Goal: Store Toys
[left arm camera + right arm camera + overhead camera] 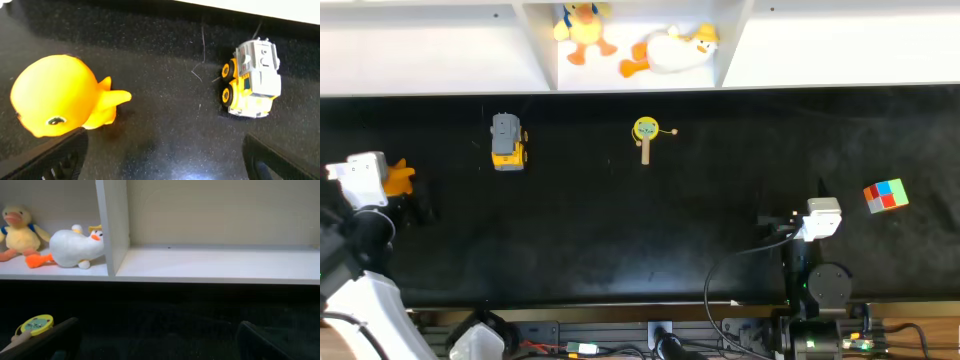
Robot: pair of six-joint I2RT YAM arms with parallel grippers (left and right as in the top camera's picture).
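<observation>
Beside left tool (spread): orange toy.

A yellow duck and a white duck are lying in one shelf compartment; a toy truck, rattle, orange toy and colour cube are sitting on the desk.

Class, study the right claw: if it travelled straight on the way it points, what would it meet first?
Likely the white shelf: the right claw faces its compartment, and the way there looks free. The rattle sits off that line. Depth unclear.
</observation>
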